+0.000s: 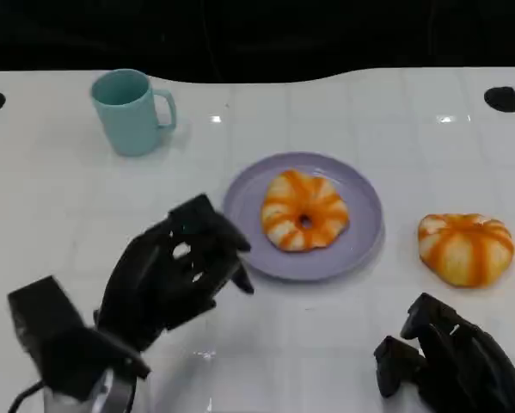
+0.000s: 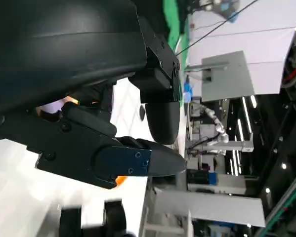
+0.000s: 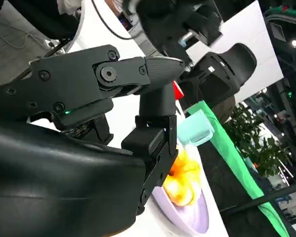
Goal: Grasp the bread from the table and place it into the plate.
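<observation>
Two breads, one on plate (image 1: 360,245), one mug (image 1: 130,112), both robot hands empty, fingers apart

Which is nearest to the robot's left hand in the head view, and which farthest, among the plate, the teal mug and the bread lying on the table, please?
Measured from the left hand in the head view:
1. The plate, just beside the fingers, toward the robot's right.
2. The teal mug, farther back on the table, on the robot's left.
3. The bread on the table, beyond the plate on the right side.
</observation>
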### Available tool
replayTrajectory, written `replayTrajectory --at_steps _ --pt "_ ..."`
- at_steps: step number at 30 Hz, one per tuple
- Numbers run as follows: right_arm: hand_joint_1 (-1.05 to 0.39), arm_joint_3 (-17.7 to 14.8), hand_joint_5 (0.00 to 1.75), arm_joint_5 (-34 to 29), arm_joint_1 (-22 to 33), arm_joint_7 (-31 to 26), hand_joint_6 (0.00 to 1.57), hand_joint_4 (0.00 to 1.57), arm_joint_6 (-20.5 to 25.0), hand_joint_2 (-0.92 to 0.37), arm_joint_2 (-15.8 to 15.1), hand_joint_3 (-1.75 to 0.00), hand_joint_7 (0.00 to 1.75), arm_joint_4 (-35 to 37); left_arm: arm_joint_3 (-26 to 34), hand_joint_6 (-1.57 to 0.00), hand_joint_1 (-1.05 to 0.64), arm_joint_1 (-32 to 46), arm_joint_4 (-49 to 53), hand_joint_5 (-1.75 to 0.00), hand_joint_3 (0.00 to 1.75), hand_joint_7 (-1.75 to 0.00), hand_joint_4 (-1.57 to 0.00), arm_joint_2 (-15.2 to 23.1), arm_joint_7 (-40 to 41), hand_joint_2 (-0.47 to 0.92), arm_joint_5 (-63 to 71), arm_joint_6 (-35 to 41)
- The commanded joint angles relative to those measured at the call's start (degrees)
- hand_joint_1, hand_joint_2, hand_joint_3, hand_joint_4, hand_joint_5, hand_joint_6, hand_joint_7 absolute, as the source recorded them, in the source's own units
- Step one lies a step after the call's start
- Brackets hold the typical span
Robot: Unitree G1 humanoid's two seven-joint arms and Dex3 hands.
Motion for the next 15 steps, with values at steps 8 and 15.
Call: replayTrajectory --at_steps 8,15 --pt "-0.56 0.2 1.68 0.0 0.5 -0.2 0.69 0.78 0.0 -0.92 -0.8 -0.24 1.4 -0.8 1.6 -0.56 -0.61 13.7 -13.6 -1.75 0.38 -1.75 -0.84 -0.3 -4.4 0.92 -8.6 18.6" --pt "-0.56 0.3 1.68 0.1 0.9 -0.9 0.7 0.78 0.6 -0.92 -0.8 -0.23 1.4 -1.4 2.1 -0.58 -0.59 16.0 -13.9 -1.75 0.4 -1.75 -0.86 -1.0 -5.7 0.92 -7.3 19.3"
